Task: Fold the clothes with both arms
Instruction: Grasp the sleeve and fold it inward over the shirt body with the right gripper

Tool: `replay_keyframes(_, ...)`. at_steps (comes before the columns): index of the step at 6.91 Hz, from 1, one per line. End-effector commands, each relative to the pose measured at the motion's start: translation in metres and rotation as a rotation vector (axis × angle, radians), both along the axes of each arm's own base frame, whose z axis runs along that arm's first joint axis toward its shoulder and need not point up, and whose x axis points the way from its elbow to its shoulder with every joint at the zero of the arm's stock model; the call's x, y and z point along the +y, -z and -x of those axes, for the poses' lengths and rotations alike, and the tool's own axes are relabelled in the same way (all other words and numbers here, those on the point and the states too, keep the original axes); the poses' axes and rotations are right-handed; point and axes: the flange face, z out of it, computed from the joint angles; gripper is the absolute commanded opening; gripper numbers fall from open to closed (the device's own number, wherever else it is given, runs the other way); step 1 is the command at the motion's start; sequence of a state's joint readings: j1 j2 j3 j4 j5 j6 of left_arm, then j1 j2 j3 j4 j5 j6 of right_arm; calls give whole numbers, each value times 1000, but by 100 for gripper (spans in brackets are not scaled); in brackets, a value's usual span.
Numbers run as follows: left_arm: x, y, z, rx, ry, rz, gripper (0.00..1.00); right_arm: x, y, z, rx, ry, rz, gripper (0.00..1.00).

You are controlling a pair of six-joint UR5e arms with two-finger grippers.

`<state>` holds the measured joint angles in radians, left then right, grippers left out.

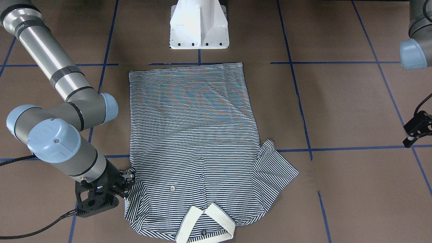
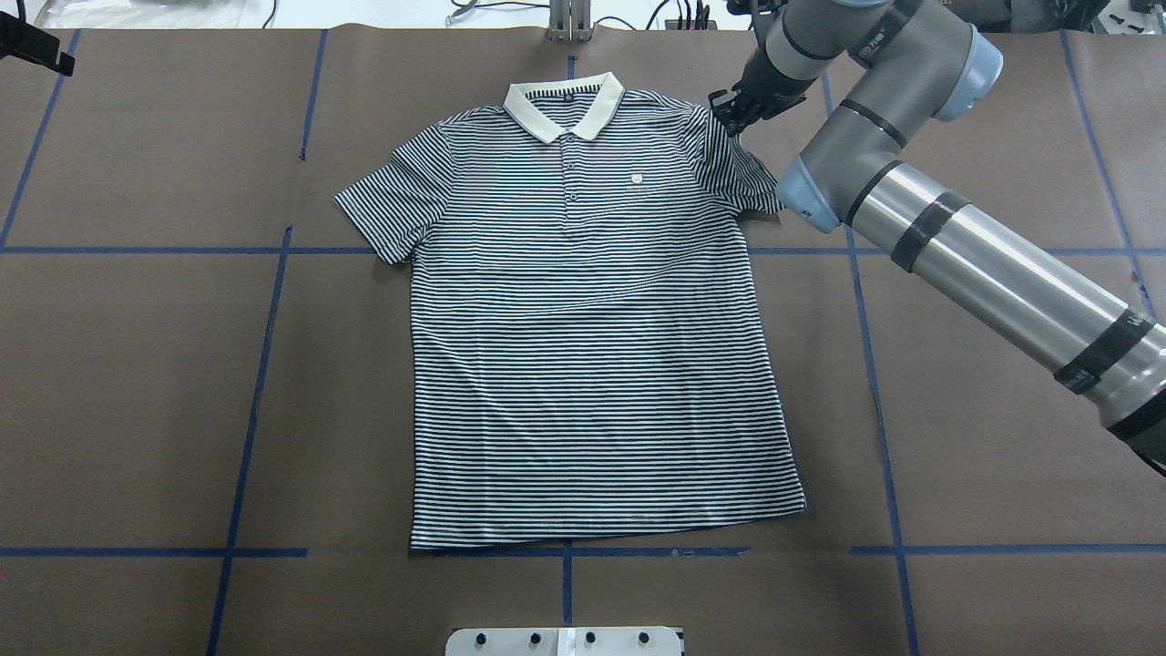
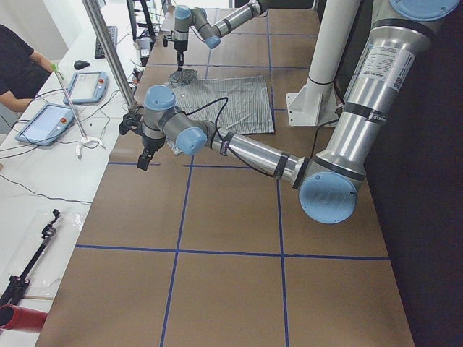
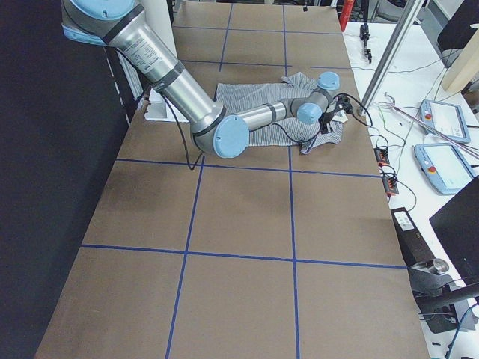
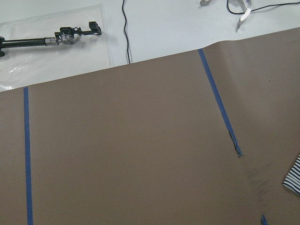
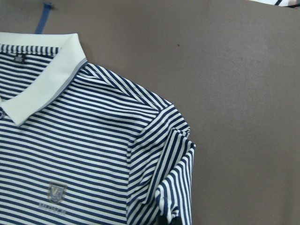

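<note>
The navy-and-white striped polo shirt (image 1: 195,135) (image 2: 592,364) lies flat and face up, its cream collar (image 2: 565,107) at the table's far side. My right gripper (image 1: 130,179) (image 2: 733,114) is at the shirt's right shoulder. It looks shut on the sleeve (image 6: 173,168), whose hem curls up off the table in the right wrist view. The other sleeve (image 2: 392,205) lies spread out. My left gripper (image 1: 410,140) (image 2: 36,50) hovers far off over bare table near the far left corner. Only a sleeve tip (image 5: 293,180) shows in its wrist view, and its jaws are unclear.
The white pedestal (image 1: 199,27) stands at the near edge behind the shirt's hem. Blue tape lines (image 2: 264,364) grid the brown table. Beyond the far edge are teach pendants (image 3: 43,123), cables, a black tool (image 5: 56,40) and a seated person (image 3: 18,58).
</note>
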<state>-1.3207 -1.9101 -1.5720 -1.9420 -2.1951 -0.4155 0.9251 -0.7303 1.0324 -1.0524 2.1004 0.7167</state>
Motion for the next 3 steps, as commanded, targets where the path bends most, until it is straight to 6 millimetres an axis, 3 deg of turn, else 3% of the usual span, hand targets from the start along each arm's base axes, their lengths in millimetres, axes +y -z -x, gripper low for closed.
replay_keyframes(1,0,-4,0,-2,-1,6,100,25,53,71,25,-52,-20,0)
replay_keyframes(2,-1,-6,0,-3,-1,9,100,19,68,106,69,-67,-25,0)
replay_keyframes(3,-1,-6,0,-3,-1,9,100,15,68,127,121,-102,-36,0)
